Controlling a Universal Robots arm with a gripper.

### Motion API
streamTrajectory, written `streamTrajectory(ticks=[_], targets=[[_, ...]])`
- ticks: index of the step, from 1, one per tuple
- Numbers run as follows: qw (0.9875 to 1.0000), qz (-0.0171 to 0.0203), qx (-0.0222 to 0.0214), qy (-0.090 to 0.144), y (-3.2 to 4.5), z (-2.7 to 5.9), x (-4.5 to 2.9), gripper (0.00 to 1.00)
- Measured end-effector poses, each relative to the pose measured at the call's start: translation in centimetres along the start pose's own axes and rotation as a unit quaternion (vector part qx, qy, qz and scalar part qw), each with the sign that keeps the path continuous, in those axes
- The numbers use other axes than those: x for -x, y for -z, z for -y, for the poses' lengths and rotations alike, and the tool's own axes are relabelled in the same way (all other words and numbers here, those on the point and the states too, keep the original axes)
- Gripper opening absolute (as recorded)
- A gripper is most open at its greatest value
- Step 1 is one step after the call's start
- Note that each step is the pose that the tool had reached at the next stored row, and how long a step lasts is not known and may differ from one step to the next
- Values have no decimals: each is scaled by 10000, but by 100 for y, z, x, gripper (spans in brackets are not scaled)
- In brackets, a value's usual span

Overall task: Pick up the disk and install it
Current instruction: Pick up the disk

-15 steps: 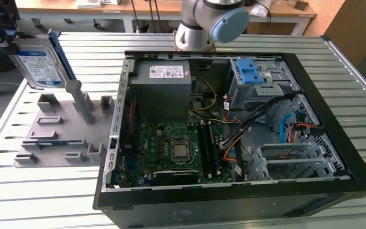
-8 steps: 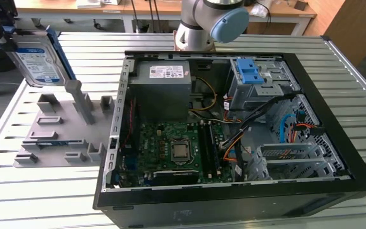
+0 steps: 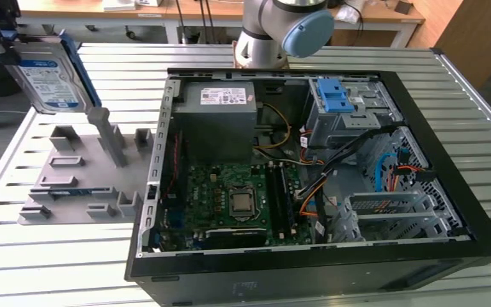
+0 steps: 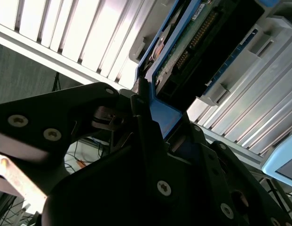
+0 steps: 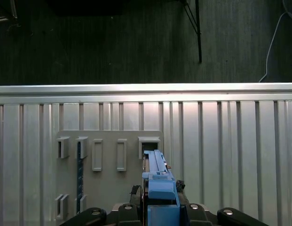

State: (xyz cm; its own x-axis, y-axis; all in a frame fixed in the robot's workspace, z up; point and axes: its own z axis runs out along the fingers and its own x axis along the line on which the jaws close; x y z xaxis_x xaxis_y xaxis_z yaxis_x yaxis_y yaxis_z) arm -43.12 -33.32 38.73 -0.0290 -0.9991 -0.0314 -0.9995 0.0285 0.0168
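While one disk (image 3: 48,75) hangs upright in the air at the exterior view's far left, one gripper (image 3: 2,41) is clamped on it. The jaws are closed against the blue frame round the drive's edges. The drive is lifted clear of one grey fixture plate (image 3: 66,185) that carries several raised holders, and it is well apart from the one open computer case (image 3: 314,275) beside that plate. Inside the case sit one grey metal box (image 3: 220,109) with a white sticker and one blue latch piece (image 3: 335,96).

Both the plate and the case rest on one ribbed metal table (image 3: 58,256). Most of the gripper is cut off by the exterior view's left edge, and the arm (image 3: 280,32) is cropped at the top.

In the first wrist view the disk (image 5: 157,169) shows only edge-on above the plate (image 5: 108,141), its label hidden. In the second wrist view the gripper (image 4: 146,108) holds the frame, and only the drive's (image 4: 193,42) circuit-board side is visible.
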Motion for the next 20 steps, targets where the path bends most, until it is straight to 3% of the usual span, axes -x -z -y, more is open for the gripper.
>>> streamTrajectory(ticks=[20], targets=[[10000,0,0,0,157,-4,5,36]])
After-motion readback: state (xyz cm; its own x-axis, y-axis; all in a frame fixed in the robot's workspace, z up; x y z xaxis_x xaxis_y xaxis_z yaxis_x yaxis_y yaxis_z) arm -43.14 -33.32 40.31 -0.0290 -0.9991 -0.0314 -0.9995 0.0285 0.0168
